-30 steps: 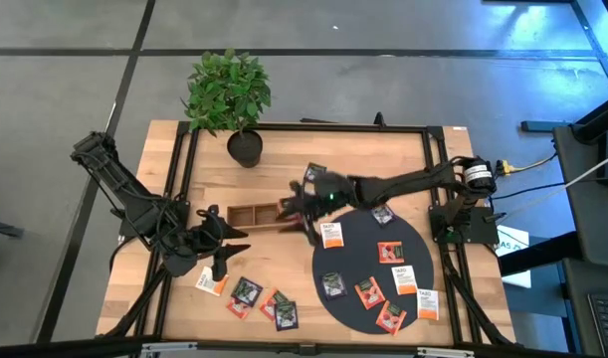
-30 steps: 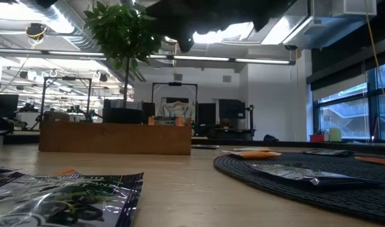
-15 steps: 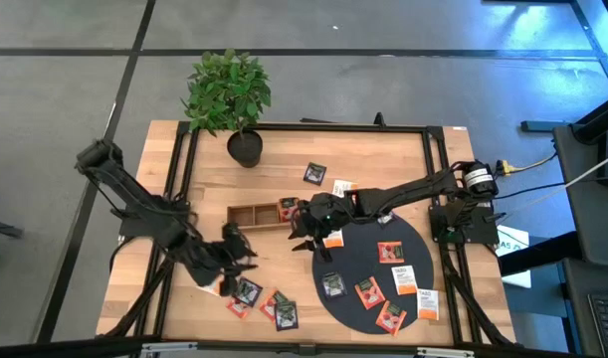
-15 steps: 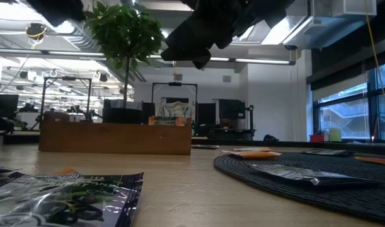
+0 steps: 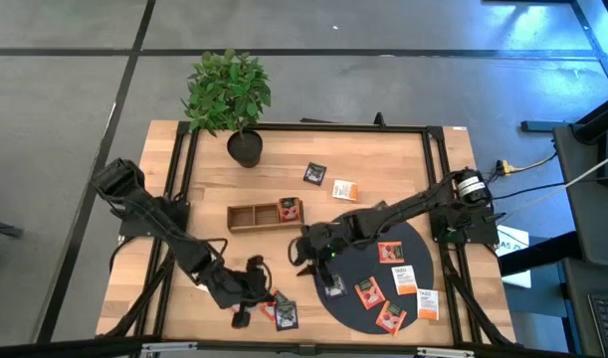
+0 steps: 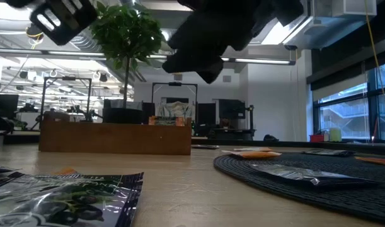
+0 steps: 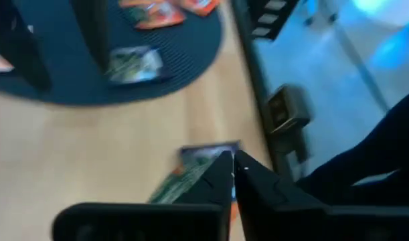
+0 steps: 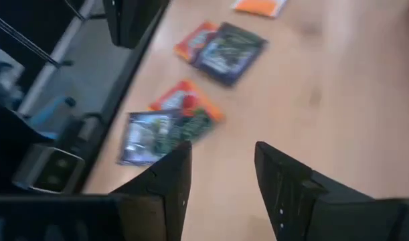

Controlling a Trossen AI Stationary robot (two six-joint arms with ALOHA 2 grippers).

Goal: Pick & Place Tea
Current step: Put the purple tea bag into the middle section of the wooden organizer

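**Bench Status: Sachets Scattered, Little Print Legible**

The bench carries a round black mat and a wooden tray. Tea sachets lie on the mat, near the front edge and behind the tray. Left hand: clenched over the front sachets; contact unclear. Right hand: released, above the mat's edge. Sachet lettering is mostly unreadable.

Count, high view: one brown wooden three-compartment tray; one large black round mat; one green potted plant; two dark robot arms; roughly twelve small flat square tea sachets visible.
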